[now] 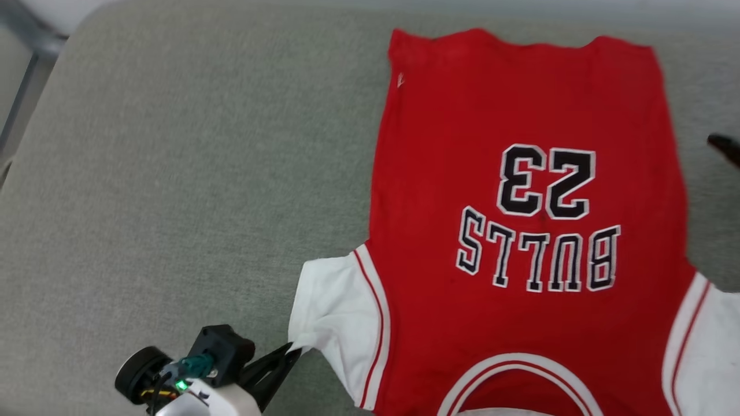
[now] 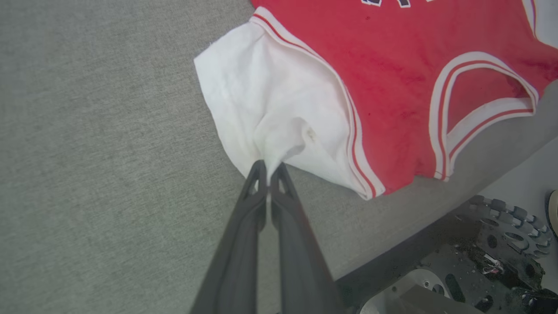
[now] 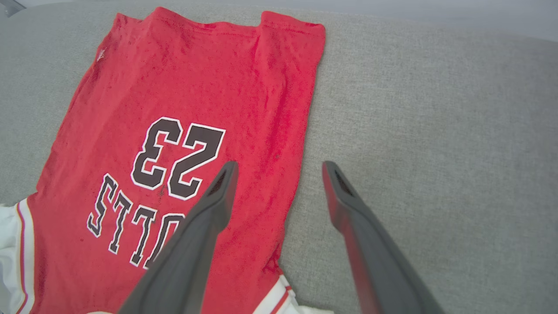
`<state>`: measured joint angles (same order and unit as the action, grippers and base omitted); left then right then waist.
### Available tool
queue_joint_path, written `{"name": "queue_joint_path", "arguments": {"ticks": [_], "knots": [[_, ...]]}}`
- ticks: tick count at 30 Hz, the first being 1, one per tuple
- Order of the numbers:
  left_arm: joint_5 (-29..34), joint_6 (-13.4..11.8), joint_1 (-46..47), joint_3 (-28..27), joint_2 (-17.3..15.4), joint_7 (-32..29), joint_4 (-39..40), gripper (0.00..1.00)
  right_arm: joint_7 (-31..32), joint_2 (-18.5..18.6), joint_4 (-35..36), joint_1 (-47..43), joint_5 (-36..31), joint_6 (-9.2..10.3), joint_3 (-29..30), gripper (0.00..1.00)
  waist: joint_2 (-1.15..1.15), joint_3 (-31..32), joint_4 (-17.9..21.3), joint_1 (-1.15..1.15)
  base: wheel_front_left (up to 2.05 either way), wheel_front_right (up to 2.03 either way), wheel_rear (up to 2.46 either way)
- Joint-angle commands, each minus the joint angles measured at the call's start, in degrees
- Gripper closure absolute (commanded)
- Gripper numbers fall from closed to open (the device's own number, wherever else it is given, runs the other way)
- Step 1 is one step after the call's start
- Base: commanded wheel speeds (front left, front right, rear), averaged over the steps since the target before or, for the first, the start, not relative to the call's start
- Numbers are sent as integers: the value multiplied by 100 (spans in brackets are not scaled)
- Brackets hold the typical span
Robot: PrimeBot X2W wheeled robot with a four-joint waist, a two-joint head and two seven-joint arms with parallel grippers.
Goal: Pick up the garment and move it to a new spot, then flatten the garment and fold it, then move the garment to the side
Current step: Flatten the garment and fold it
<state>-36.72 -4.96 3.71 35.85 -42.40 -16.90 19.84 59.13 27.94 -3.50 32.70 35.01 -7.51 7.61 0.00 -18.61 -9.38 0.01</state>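
The garment [image 1: 520,173] lies spread flat on the grey cushion, print side up, with its collar [image 1: 514,370] nearest me and its hem at the far end. My left gripper [image 1: 292,349] sits at the lower left, shut on a pinch of the white left sleeve [image 1: 335,306]. In the left wrist view the sleeve [image 2: 270,104] bunches up where the left gripper [image 2: 268,168] holds it. My right gripper [image 3: 279,168] hovers open above the garment [image 3: 183,87] at its right side edge, with nothing between the fingers. One dark fingertip [image 1: 724,144] shows at the right border of the head view.
The grey upholstered surface [image 1: 173,173] stretches wide to the left of the garment and to its right [image 3: 436,131]. A metal frame [image 1: 23,75] stands at the far left corner. My base with a toothed wheel [image 2: 505,218] lies past the cushion's near edge.
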Motion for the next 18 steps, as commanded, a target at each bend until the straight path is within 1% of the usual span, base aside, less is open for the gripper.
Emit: {"name": "queue_joint_path", "arguments": {"ticks": [1, 5, 7, 8, 13, 18], "knots": [[56, 29, 125, 13, 56, -5, 46, 100, 115, -38, -88, 248, -152, 5, 3, 0, 0, -510, -442, -1, 0, 0, 0], [217, 85, 331, 95, 150, 49, 174, 100, 563, -65, -476, 1073, -641, 5, 190, 0, 0, -956, -772, -1, 0, 0, 0], [277, 98, 385, 133, 223, 103, 209, 100, 732, 7, -687, 1432, -900, 5, 252, 0, 0, -1158, -922, -1, 0, 0, 0], [342, 159, 470, 206, 322, 178, 257, 100, 837, 124, -928, 1901, -1248, 5, 360, 0, 0, -1414, -1137, -1, 0, 0, 0], [380, 274, 657, 245, 478, 316, 222, 100, 860, 109, -1260, 2476, -1768, 5, 555, 0, 0, -1714, -1391, -1, 0, 0, 0], [383, 318, 805, 214, 591, 459, 125, 100, 862, 173, -1545, 2717, -2215, 5, 655, 0, 0, -1858, -1563, -1, 0, 0, 0]]}}
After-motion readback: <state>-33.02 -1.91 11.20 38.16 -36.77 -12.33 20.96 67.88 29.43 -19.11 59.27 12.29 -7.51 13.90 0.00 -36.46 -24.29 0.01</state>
